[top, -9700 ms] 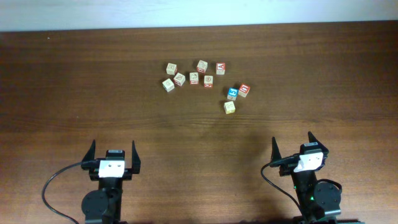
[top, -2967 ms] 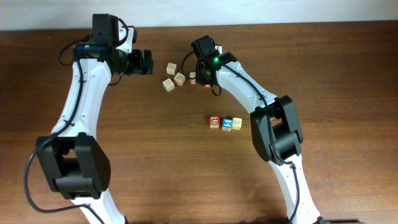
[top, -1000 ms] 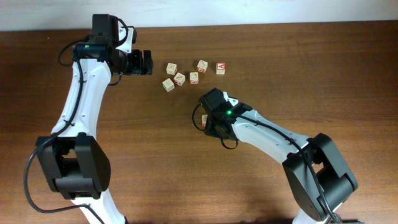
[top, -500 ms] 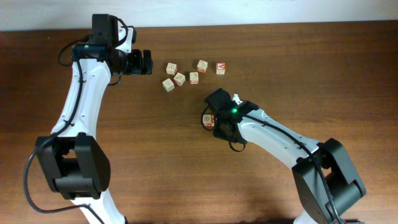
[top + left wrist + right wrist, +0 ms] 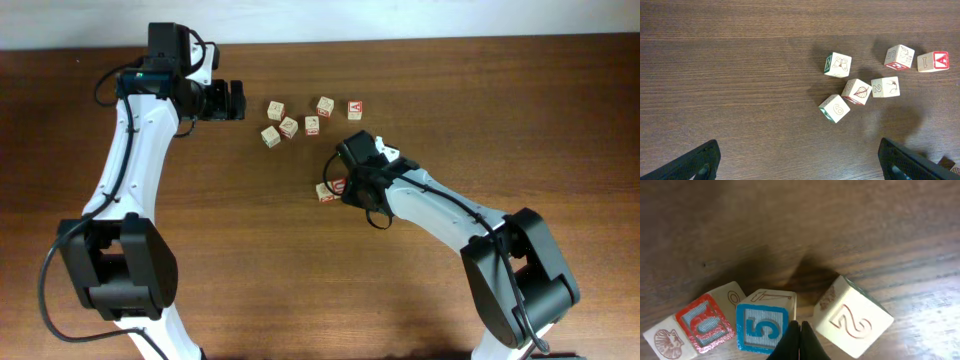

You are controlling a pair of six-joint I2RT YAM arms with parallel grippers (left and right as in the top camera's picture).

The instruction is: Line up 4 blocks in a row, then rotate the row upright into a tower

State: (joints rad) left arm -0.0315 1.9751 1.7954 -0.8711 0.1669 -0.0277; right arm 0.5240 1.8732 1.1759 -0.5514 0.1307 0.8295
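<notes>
Dark wooden table (image 5: 520, 110) all round. Mid-step, by the look of it: turning blocks by nudging with closed tips. Pinched shut on nothing, right gripper (image 5: 800, 336), set in the gap between blue 5 block (image 5: 762, 328) and block marked 2 (image 5: 852, 321), bottom centre of the wrist view. Touching the 5 on its left, red-framed block (image 5: 705, 324). Skewed to both, the 2, a corner toward the tips. Cubes, so no long axis. Fourth block visible there. Spread wide and empty, left gripper (image 5: 235, 101), upper left of the overhead view, near the pale cluster (image 5: 289, 127). Next, probably: push gently sideways on the 2's corner without shoving its neighbours.
</notes>
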